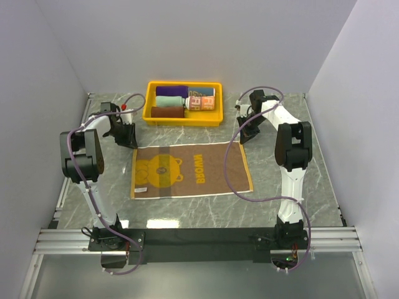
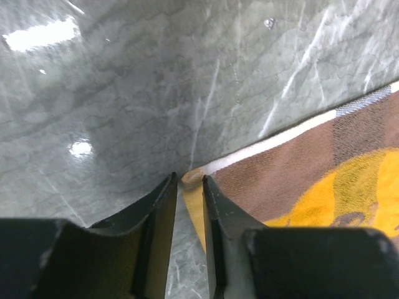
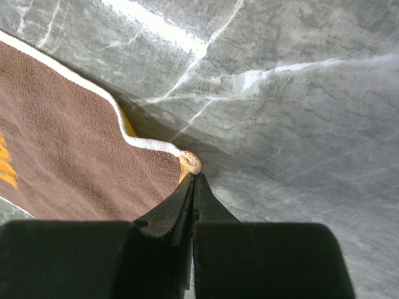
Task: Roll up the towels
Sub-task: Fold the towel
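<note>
The brown towel (image 1: 190, 169) lies flat in the middle of the desk (image 1: 187, 215), with rolled towels (image 1: 181, 99) in the yellow tray (image 1: 149, 106) beyond. The left gripper (image 2: 189, 180) is narrowed on its far-left corner and the right gripper (image 3: 192, 177) is pinched nearly closed on the far-right one. Lift both corners only slightly and turn them toward the near edge together, keeping them level, or the roll will likely skew.
</note>
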`<control>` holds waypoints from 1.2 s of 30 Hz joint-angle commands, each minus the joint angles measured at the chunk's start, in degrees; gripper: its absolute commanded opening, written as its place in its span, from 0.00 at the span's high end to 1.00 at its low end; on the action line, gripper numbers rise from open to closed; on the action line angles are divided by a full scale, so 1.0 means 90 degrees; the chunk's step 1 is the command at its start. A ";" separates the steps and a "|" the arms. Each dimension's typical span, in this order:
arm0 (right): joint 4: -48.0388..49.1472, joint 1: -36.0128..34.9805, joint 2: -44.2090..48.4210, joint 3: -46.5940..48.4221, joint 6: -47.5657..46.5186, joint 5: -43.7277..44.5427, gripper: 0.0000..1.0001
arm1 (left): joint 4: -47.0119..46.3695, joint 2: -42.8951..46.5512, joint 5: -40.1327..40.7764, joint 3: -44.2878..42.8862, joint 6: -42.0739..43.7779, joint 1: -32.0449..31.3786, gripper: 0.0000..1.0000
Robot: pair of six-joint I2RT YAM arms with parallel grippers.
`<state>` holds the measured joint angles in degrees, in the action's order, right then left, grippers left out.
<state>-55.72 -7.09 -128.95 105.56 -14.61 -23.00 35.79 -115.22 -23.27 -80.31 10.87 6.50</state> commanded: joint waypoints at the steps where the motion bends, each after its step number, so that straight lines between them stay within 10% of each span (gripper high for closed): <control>1: 0.0010 0.0056 0.0069 0.0019 -0.0017 -0.0051 1.00 | 0.0398 -0.0040 -0.0081 0.0281 0.0110 -0.0068 0.71; 11: 0.0078 0.0173 0.0089 -0.0078 0.0022 -0.0207 1.00 | 0.0272 -0.0069 -0.0130 0.0067 0.0032 -0.0088 0.99; 28: -0.0312 0.0632 0.0059 0.1064 -0.0339 -0.0724 1.00 | 0.0378 -0.0216 -0.0725 -0.1642 -0.0037 -0.0029 0.99; 36: -0.0732 0.0632 0.0899 0.0118 -0.1432 -0.1321 1.00 | 0.0476 0.0836 -0.1242 -0.0609 0.0860 0.0088 1.00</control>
<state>-58.81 -1.69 -127.63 109.34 -21.74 -31.46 38.68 -115.28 -30.74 -89.54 13.28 6.52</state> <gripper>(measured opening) 0.006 0.013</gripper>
